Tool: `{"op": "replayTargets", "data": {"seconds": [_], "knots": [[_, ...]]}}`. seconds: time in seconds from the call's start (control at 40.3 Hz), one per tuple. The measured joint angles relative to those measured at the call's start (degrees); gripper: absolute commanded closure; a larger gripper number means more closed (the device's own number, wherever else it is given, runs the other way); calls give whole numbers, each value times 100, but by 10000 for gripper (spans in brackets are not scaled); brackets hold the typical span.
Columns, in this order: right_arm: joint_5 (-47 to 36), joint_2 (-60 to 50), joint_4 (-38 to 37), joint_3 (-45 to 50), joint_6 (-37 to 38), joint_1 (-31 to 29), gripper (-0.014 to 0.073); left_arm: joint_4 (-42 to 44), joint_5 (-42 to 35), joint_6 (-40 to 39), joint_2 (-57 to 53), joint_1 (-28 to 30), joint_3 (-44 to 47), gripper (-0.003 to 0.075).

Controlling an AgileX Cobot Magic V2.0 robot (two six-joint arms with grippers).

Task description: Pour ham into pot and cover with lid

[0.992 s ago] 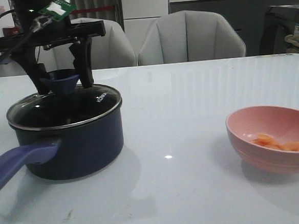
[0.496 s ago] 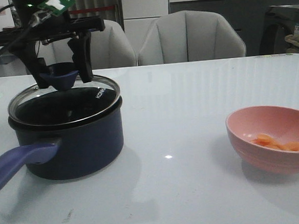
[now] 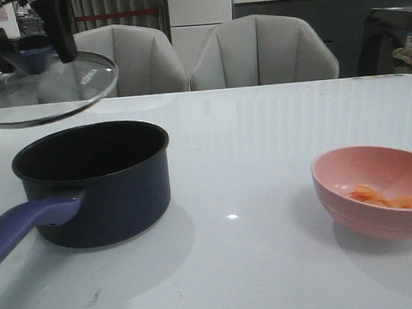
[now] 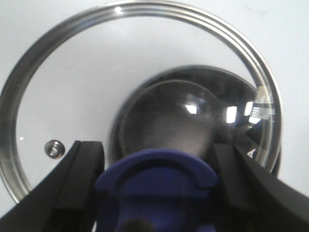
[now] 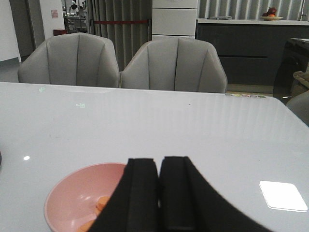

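The dark navy pot (image 3: pixel 95 183) stands uncovered at the left of the table, its purple-blue handle (image 3: pixel 27 223) pointing toward the front left. My left gripper (image 3: pixel 32 50) is shut on the blue knob (image 4: pixel 157 188) of the glass lid (image 3: pixel 42 88) and holds the lid in the air above and left of the pot. In the left wrist view the pot shows through the lid's glass (image 4: pixel 96 87). The orange-pink ham slices (image 3: pixel 382 197) lie in a pink bowl (image 3: pixel 378 188) at the right. My right gripper (image 5: pixel 159 166) is shut and empty, in front of the bowl (image 5: pixel 79 198) and to its right.
Two grey chairs (image 3: pixel 262 51) stand behind the table's far edge. A white table top (image 3: pixel 262 143) stretches between pot and bowl. A dark cabinet (image 3: pixel 389 39) stands at the far right.
My left gripper has lifted the lid off the pot, raising it up and to the left. The pot is now uncovered. The bowl has not moved.
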Motion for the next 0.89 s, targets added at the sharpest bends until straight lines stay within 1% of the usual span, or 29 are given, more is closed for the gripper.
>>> {"op": "replayTargets", "data": {"seconds": [0.248, 0.496, 0.62, 0.893], "knots": [[0, 0, 0, 0, 0, 0, 454, 11, 0, 392, -466, 742, 519, 566], [0, 0, 0, 0, 0, 0, 454, 22, -66, 642, -578, 1513, 1462, 566], [0, 0, 0, 0, 0, 0, 454, 56, -123, 699, -578, 1752, 1937, 566], [0, 0, 0, 0, 0, -13, 454, 28, -1041, 819, -590, 1974, 2979, 566]]}}
